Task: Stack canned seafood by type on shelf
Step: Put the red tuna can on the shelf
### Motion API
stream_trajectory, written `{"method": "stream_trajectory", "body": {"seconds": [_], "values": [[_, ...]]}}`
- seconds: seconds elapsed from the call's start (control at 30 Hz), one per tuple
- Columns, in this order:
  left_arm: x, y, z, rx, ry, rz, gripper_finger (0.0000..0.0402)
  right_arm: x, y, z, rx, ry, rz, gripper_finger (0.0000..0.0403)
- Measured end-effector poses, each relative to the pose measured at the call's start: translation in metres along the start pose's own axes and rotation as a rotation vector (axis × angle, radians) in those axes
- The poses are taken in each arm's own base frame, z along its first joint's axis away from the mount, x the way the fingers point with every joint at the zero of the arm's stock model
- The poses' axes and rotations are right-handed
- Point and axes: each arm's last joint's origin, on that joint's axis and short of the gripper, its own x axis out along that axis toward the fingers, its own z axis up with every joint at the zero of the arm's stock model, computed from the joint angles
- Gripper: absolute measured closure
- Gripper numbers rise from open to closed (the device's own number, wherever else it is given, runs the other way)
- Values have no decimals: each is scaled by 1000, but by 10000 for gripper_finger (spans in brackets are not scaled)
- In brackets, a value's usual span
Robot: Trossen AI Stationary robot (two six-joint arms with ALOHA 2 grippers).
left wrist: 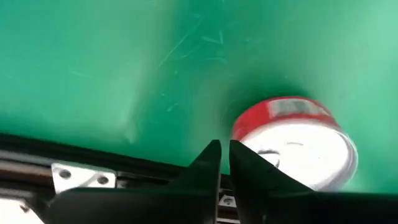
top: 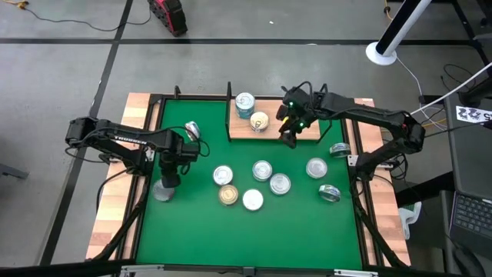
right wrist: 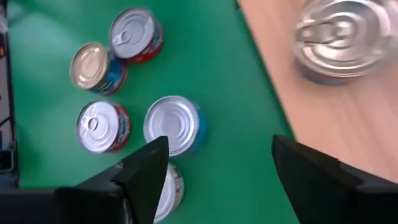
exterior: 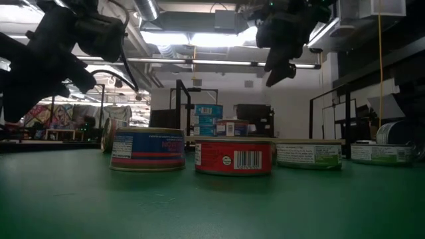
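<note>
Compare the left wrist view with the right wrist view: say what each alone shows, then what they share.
Only the left wrist view shows the left gripper, fingers shut and empty, above a red-labelled tin near the mat's black edge rail. Only the right wrist view shows the open right gripper, the wooden shelf bearing a tin, and five loose tins. Both show the green mat.

**Even light above, glare behind**

Overhead view: bright and even, soft shadows under the tins. Low view: ceiling strip lights (exterior: 199, 38) flare at 12 o'clock, leaving the arms silhouetted. Right wrist view: the shelf tin (right wrist: 341, 37) at 1 o'clock is motion-blurred.
</note>
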Motion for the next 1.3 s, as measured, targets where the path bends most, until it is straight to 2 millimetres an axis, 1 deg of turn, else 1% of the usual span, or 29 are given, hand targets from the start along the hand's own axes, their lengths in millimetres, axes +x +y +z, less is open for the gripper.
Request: {"method": "stream_trajectory", "body": {"seconds": [0.1,0.17,0.27,0.37,0.53,0.63,0.77,0.9,1.03,1.17,1.3], "values": [[0,-1,0,-109,2,-16,384,3,9,-2,-21,22,11,121],[0,-2,0,-175,24,-65,386,5,14,-3,-32,38,15,121],[0,-7,-2,-227,63,-151,381,8,21,-6,-50,59,6,121],[1,-14,-4,-268,90,-186,356,10,29,-8,-72,78,-6,121],[2,-28,-5,-322,94,-222,291,15,43,-11,-116,93,10,121],[4,-42,-4,-332,51,-251,256,17,53,-13,-145,104,26,121],[5,-62,-3,-296,-21,-294,231,21,67,-17,-208,118,50,121],[8,-74,-8,-351,-60,-266,228,24,81,-20,-260,114,27,121],[10,-80,-14,-418,-101,-208,237,27,93,-24,-312,109,-41,121],[12,-85,-18,-435,-152,-163,249,30,105,-29,-356,109,-76,121],[13,-86,-20,-451,-195,-129,258,31,115,-33,-391,114,-72,121]]}}
